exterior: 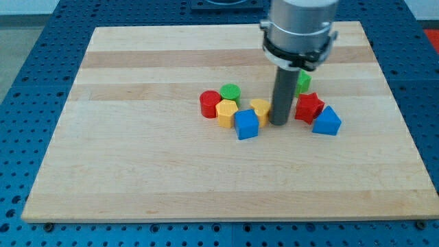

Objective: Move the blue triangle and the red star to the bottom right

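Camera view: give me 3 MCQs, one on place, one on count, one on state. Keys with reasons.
1. Where is my tip?
A. Between the yellow block and the red star
B. At the view's left edge
C. Off the board

2. How many blue blocks show?
A. One
B. Two
C. Three

3. How do the red star and the blue triangle stand?
A. Far apart
B. Stacked
C. Side by side, touching or nearly so

Key:
1. A, the rod comes down in the gap between them.
2. B, the blue cube and the blue triangle.
3. C, the triangle sits just below-right of the star.
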